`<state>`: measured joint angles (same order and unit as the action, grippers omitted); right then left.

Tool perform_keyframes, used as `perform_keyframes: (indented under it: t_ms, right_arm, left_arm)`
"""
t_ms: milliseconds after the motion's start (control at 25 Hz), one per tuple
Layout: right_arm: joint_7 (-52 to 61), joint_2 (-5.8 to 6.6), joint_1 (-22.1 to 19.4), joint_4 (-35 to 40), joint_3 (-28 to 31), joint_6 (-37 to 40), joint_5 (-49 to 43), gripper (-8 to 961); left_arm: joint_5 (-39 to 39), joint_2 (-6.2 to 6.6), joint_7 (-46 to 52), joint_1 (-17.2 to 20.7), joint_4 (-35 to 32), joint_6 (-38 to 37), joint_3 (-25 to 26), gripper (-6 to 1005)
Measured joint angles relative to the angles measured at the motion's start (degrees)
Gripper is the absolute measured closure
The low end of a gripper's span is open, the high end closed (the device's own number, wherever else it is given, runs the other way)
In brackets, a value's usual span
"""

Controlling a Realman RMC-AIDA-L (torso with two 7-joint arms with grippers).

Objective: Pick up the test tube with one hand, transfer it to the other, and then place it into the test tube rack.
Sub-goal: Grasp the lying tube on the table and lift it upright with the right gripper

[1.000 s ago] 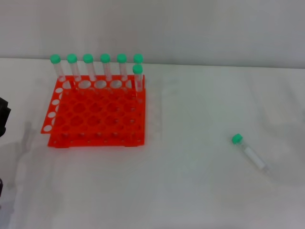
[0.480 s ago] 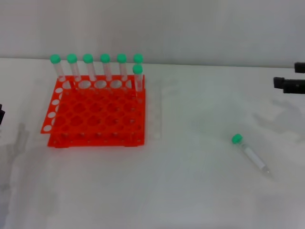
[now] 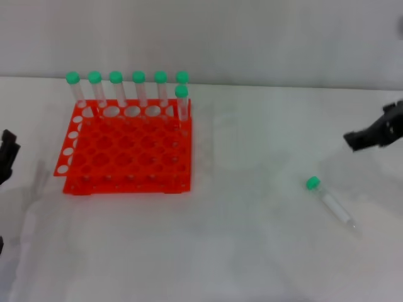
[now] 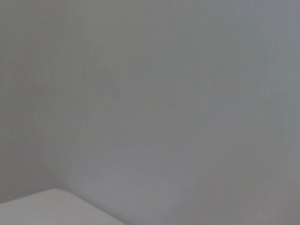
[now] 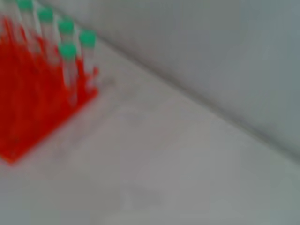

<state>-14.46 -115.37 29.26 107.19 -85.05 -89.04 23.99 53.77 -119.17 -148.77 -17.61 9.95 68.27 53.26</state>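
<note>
The test tube [image 3: 330, 200], clear with a green cap [image 3: 313, 183], lies on the white table at the right, cap toward the rack. The orange-red test tube rack [image 3: 126, 154] stands at the left with several green-capped tubes [image 3: 138, 88] upright along its back row; it also shows in the right wrist view [image 5: 33, 98]. My right gripper [image 3: 373, 134] hangs at the right edge, above and behind the lying tube, apart from it. My left gripper [image 3: 7, 157] shows only partly at the left edge, beside the rack.
A grey wall [image 3: 252, 38] runs behind the table. The left wrist view shows only wall and a table corner [image 4: 42, 208]. White tabletop [image 3: 252, 151] lies between the rack and the lying tube.
My right gripper has come into view from the right edge and moved inward toward the lying tube. My left gripper has shifted slightly at the left edge. The tube and rack have not moved.
</note>
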Motion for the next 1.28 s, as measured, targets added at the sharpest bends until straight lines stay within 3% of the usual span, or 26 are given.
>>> perform_keyframes:
  t_ms: [80, 120, 160, 240, 440, 800, 1240, 1280]
  right_arm:
    - [5.5, -0.12, 1.0, -0.8, -6.2, -1.5, -4.1, 166]
    - [5.5, -0.12, 1.0, -0.8, -6.2, -1.5, -4.1, 167]
    - [10.2, -0.28, 1.4, -2.7, -11.2, -1.9, -6.1, 169]
    - [11.8, -0.42, 1.4, -3.9, -12.5, -1.8, -6.1, 171]
    - [14.1, -0.56, 1.5, -8.3, -13.5, 0.0, -4.4, 177]
    - [14.1, -0.66, 6.2, -23.0, -14.0, 4.7, -1.3, 188]
    - [13.4, -0.60, 8.3, -30.0, -14.3, 5.9, -0.5, 202]
    - [13.3, -0.60, 8.4, -30.2, -14.3, 6.1, -0.5, 241]
  left_arm:
    - [-1.5, 0.02, -0.1, -0.6, -0.9, 0.2, 0.0, 127]
    - [-2.0, 0.02, -0.2, -0.7, -1.2, 0.2, 0.0, 127]
    - [-2.5, 0.04, -0.3, -0.9, -1.4, 0.2, 0.0, 127]
    - [-3.0, 0.08, -0.4, -1.0, -1.5, 0.2, 0.0, 127]
    - [-3.1, 0.10, -0.5, -1.3, -1.5, 0.3, 0.3, 126]
    - [-3.4, 0.04, -0.5, -1.0, -1.5, 0.3, 0.0, 127]
    - [-3.2, -0.09, -0.2, -0.4, -1.5, 1.6, 0.3, 126]
    - [-3.2, -0.07, -0.2, -0.4, -1.5, 1.6, 0.3, 126]
